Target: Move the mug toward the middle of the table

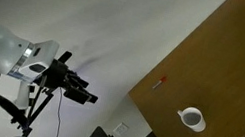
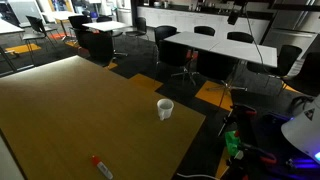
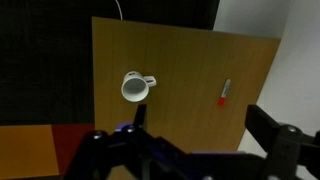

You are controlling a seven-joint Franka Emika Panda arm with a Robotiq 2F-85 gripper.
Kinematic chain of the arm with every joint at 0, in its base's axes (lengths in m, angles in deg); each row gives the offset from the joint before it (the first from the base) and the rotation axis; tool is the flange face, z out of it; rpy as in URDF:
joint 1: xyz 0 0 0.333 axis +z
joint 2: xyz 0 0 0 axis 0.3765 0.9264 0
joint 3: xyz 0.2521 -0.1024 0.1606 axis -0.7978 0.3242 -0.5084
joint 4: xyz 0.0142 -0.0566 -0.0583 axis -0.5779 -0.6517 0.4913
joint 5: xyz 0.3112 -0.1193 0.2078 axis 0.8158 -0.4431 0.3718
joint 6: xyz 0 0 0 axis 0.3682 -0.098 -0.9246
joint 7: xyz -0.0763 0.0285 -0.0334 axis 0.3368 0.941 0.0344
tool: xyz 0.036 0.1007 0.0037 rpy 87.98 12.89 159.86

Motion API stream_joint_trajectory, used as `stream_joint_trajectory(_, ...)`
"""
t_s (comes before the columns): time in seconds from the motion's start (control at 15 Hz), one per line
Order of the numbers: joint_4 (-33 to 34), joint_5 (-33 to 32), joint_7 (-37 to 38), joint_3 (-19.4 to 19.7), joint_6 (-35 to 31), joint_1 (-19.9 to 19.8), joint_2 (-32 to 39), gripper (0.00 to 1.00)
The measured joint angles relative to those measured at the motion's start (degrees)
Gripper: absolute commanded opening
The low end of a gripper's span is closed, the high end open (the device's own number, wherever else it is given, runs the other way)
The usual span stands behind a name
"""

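The small white mug (image 1: 191, 117) stands near an edge of the brown wooden table (image 1: 229, 52). It also shows in an exterior view (image 2: 165, 108) close to the table's corner (image 2: 80, 110), and in the wrist view (image 3: 134, 88) with its handle to the right. My gripper (image 3: 200, 125) is open and empty, well above the table (image 3: 180, 60), with the mug off to the left of its fingers. In an exterior view the gripper (image 1: 85, 97) hangs in the air away from the table.
A red-tipped marker (image 3: 225, 92) lies on the table near another edge and shows in both exterior views (image 1: 161, 82) (image 2: 101, 166). Office tables and chairs (image 2: 215, 45) stand beyond the table. Cables and gear (image 2: 240, 145) lie on the floor beside it.
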Motion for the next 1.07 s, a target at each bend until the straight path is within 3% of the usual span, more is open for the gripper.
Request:
stream_joint_trajectory(0.67, 0.0, 0.0, 0.2, -0.2, -0.4, -0.2, 0.0, 1.00)
stream_joint_trajectory(1.07, 0.0, 0.0, 12.3, -5.0, -13.8, -1.9, 6.6, 1.00)
